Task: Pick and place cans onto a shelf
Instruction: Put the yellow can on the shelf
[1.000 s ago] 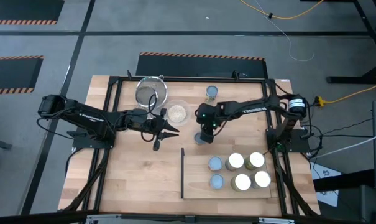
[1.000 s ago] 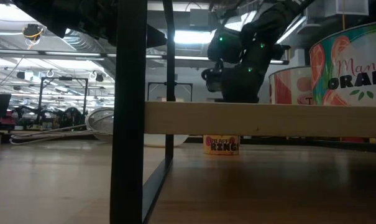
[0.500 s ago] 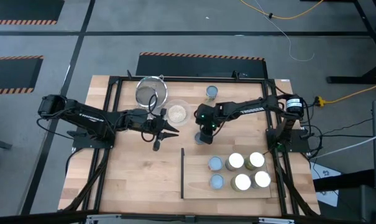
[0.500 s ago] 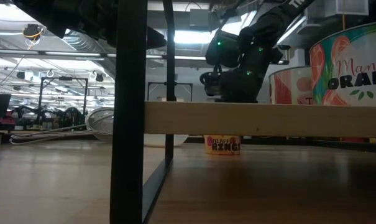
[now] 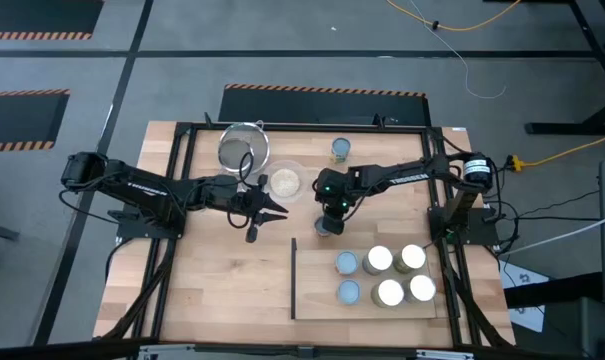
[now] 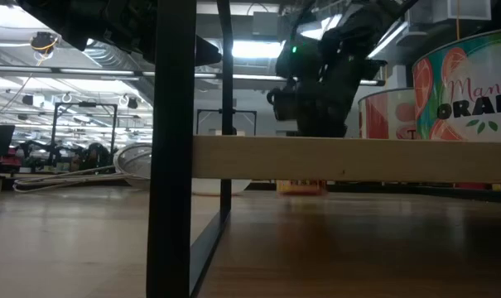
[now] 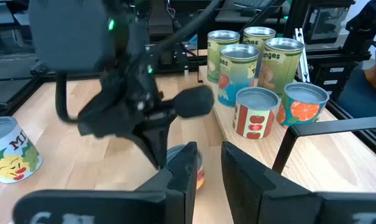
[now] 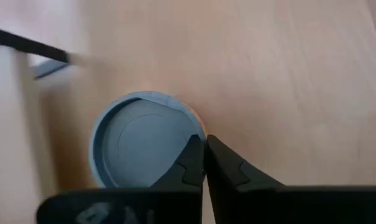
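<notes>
Right claw (image 8: pixel 204 163) closed on rim of blue-topped can (image 8: pixel 147 140), six cans on shelf (image 5: pixel 317 300).

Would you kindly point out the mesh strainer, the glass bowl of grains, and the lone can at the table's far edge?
mesh strainer (image 5: pixel 242 152), high view, centre of its mesh.
glass bowl of grains (image 5: pixel 285 181), high view, on the grains inside it.
lone can (image 5: pixel 341 149), high view, on its top.

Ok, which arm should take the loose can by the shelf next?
Right. The right gripper already holds the loose can beside the shelf, jaws shut on its rim. The left gripper is farther off by the bowl, jaws open.
</notes>
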`<action>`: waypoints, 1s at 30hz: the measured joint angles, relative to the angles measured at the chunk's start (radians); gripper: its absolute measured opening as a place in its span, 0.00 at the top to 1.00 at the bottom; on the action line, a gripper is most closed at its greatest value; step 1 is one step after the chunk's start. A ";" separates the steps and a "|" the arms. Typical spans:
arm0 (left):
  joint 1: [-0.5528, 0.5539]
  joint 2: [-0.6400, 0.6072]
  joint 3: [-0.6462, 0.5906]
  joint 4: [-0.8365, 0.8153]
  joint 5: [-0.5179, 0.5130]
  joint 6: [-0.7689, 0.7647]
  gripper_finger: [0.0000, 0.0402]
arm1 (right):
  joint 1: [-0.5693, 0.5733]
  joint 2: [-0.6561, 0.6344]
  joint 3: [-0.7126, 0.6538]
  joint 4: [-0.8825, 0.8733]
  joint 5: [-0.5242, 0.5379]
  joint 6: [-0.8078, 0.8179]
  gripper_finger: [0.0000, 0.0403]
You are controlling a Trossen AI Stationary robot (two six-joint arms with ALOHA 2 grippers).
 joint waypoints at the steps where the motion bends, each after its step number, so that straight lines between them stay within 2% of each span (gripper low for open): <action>1: 0.000 0.000 0.000 0.001 0.000 0.000 0.83 | 0.006 -0.011 0.000 -0.002 -0.001 0.003 0.98; 6: 0.000 0.000 0.000 0.003 0.000 0.008 0.83 | 0.039 -0.055 0.059 -0.089 -0.002 0.028 0.98; 12: 0.002 0.000 0.000 0.004 -0.024 0.027 0.83 | 0.105 -0.071 0.239 -0.247 0.004 0.030 0.98; 18: 0.002 0.000 0.000 0.000 -0.024 0.027 0.83 | 0.208 -0.071 0.369 -0.347 0.091 0.081 0.98; 21: 0.002 0.000 0.000 0.000 -0.024 0.027 0.83 | 0.258 -0.071 0.384 -0.358 0.138 0.136 0.98; 26: 0.002 0.000 0.000 0.000 -0.024 0.027 0.83 | 0.343 -0.067 0.384 -0.362 0.156 0.242 0.98; 30: 0.002 0.000 0.000 -0.001 -0.024 0.027 0.83 | 0.411 -0.064 0.384 -0.362 0.228 0.304 0.98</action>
